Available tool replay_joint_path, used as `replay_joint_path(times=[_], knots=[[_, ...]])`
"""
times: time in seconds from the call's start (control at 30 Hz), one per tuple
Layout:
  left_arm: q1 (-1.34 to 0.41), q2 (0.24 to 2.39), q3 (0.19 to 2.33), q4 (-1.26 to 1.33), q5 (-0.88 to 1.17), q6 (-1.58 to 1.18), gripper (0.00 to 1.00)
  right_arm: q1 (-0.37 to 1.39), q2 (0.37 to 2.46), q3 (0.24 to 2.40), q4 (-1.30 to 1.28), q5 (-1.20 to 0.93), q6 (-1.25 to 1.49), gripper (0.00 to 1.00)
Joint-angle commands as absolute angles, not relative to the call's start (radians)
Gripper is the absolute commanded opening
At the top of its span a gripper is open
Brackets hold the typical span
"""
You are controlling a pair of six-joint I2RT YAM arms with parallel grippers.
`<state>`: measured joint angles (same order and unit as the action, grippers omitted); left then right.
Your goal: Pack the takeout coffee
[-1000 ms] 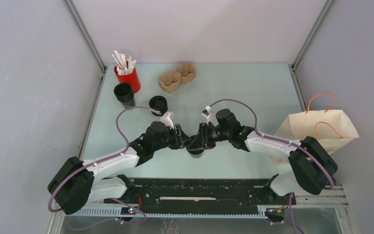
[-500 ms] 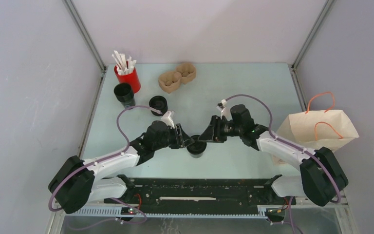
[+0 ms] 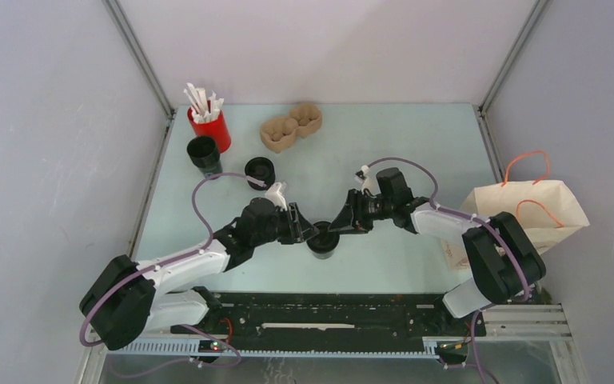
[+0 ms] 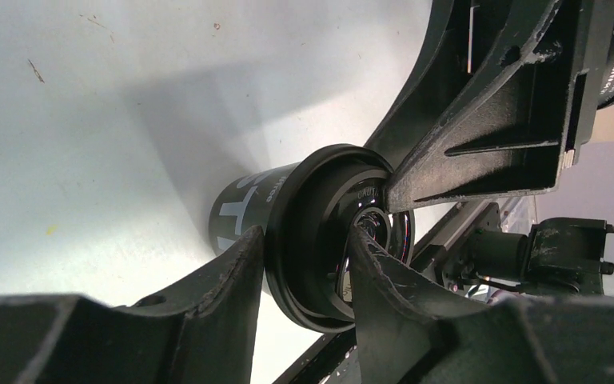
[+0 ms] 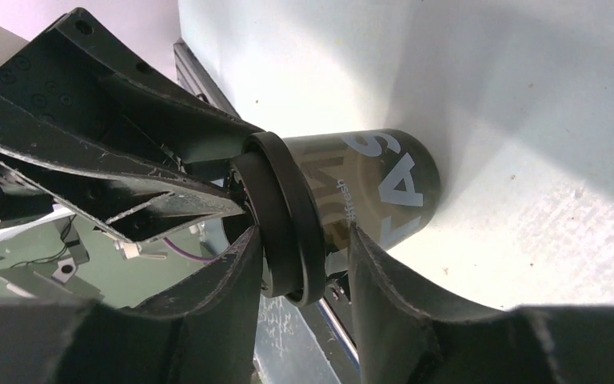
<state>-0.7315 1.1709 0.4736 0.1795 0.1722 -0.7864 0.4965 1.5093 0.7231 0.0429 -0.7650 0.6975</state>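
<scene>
The takeout coffee (image 3: 320, 242), a small black cup with its lid on, stands upright on the table (image 3: 416, 152) near the front edge, between both arms and well apart from the brown paper bag (image 3: 532, 210). The left gripper (image 4: 305, 240) pinches it at the lid, one finger under the rim and the other across the top. The right gripper (image 5: 304, 236) has its fingers spread around the lid end, with a gap on one side.
</scene>
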Motion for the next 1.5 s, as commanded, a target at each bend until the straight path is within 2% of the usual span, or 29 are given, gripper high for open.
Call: replay_joint_path(times=[0.0,0.1,0.27,0.37,0.43,0.57,0.63,0.87,1.03,1.13,1.23,1.37,1.47], knots=[[-0.752,1.214,0.434,-0.034,0.139,-0.736,0.46,0.47,1.56,0.68,0.177,-0.804,0.717,0.45],[-0.752,1.215,0.417,-0.022,0.134,-0.742,0.46,0.46,1.603,0.629,0.229,-0.771,0.726,0.36],[-0.754,1.222,0.384,-0.005,0.135,-0.753,0.46,0.463,1.719,0.53,0.379,-0.768,0.764,0.34],[-0.755,1.206,0.392,-0.012,0.134,-0.748,0.46,0.462,1.657,0.535,0.356,-0.773,0.784,0.34],[-0.756,1.191,0.41,-0.037,0.131,-0.741,0.46,0.464,1.563,0.579,0.245,-0.744,0.757,0.39],[-0.756,1.184,0.444,-0.071,0.121,-0.727,0.46,0.462,1.475,0.669,0.169,-0.77,0.746,0.66],[-0.756,1.188,0.45,-0.072,0.12,-0.725,0.46,0.462,1.497,0.708,0.138,-0.777,0.729,0.7],[-0.764,1.193,0.435,-0.062,0.112,-0.734,0.46,0.506,1.607,0.727,0.158,-0.763,0.721,0.66],[-0.769,1.209,0.426,-0.043,0.109,-0.737,0.45,0.49,1.702,0.632,0.248,-0.712,0.742,0.5],[-0.77,1.213,0.417,-0.034,0.115,-0.741,0.46,0.492,1.655,0.636,0.243,-0.716,0.754,0.48],[-0.77,1.2,0.421,-0.041,0.115,-0.741,0.46,0.506,1.566,0.698,0.143,-0.707,0.732,0.52],[-0.77,1.181,0.439,-0.063,0.112,-0.736,0.45,0.506,1.486,0.731,0.071,-0.701,0.71,0.67],[-0.771,1.171,0.445,-0.074,0.111,-0.735,0.45,0.507,1.448,0.736,-0.021,-0.682,0.69,0.74]])
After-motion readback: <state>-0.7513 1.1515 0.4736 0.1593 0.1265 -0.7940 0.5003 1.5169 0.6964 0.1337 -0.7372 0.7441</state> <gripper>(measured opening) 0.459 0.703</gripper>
